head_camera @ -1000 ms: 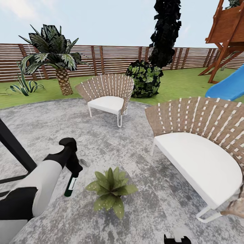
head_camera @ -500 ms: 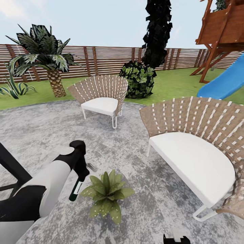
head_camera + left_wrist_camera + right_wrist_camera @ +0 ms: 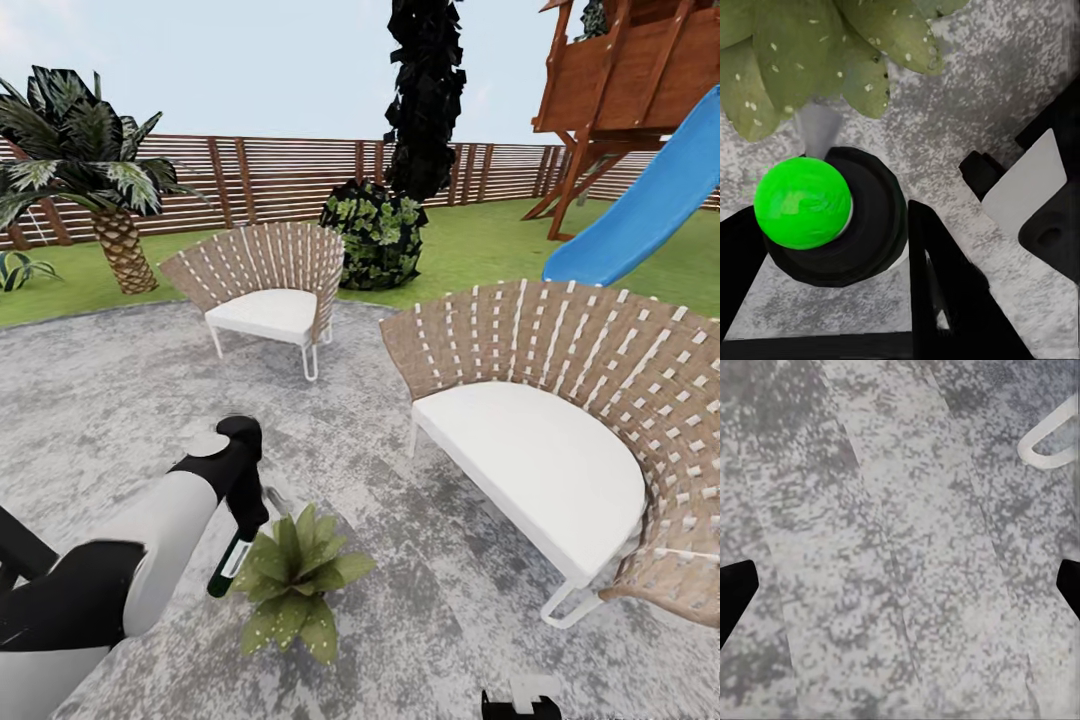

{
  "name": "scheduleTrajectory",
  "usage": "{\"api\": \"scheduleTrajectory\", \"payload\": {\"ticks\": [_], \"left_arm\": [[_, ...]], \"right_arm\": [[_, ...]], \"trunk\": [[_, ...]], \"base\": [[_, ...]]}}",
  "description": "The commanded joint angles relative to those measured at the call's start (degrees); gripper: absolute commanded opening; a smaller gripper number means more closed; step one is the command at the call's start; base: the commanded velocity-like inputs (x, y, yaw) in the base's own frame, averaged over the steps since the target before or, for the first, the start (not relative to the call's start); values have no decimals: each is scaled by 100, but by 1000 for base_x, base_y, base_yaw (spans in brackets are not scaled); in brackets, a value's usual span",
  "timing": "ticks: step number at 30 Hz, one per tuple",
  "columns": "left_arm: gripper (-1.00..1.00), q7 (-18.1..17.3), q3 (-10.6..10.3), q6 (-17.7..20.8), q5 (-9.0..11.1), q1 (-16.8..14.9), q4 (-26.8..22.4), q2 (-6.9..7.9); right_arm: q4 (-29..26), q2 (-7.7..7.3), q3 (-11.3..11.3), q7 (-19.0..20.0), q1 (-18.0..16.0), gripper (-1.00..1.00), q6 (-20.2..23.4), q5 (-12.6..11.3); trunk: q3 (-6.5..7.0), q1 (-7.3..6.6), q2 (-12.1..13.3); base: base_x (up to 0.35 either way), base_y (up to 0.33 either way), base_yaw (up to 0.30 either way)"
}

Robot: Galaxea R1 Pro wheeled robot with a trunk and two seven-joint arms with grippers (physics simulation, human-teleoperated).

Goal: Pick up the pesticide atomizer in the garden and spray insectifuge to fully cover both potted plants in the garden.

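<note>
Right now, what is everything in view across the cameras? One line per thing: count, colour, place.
pesticide atomizer: one, dark green with white label, held by the left arm just left of the plant
potted plant: one, green speckled leaves, on the patio near the robot
patio: one, mottled grey, underfoot
chairs: two, woven brown with white seats, one far on the patio, one near right
palm tree: one, far left on the lawn
round bush: one, dark green, by the fence
fence: brown slats, along the back
slide: one, blue, under a wooden play tower
left gripper: black fingers closed on the atomizer
right gripper: black fingers wide apart over the patio
</note>
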Motion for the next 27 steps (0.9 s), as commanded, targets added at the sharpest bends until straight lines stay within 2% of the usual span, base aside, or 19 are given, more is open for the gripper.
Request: {"api": "scheduleTrajectory", "payload": {"ticks": [1,5,8,20,27], "left_arm": [[-100,-53,-106,2,-46,-5,184,-47],[-100,-53,-288,-67,-44,-8,386,-138],[-100,-53,-323,-77,-42,-14,410,-194],[-100,-53,-330,-79,-47,-17,430,-209],[-100,-53,-376,-100,-58,63,458,-168]], "right_arm": [[5,-3,5,-42,-4,100,-6,50],[11,-14,5,-52,-4,100,-12,55],[13,-28,5,-54,-4,100,-14,58],[10,-33,5,-56,-4,100,-14,56],[-4,-25,5,-54,-4,100,-14,50]], "trunk": [[-5,-1,-2],[-5,-1,-2],[-5,-1,-2],[-5,-1,-2],[-16,-1,-2]], "base": [[0,0,-36],[113,0,-13],[282,0,-2],[302,0,0],[44,0,4]]}}
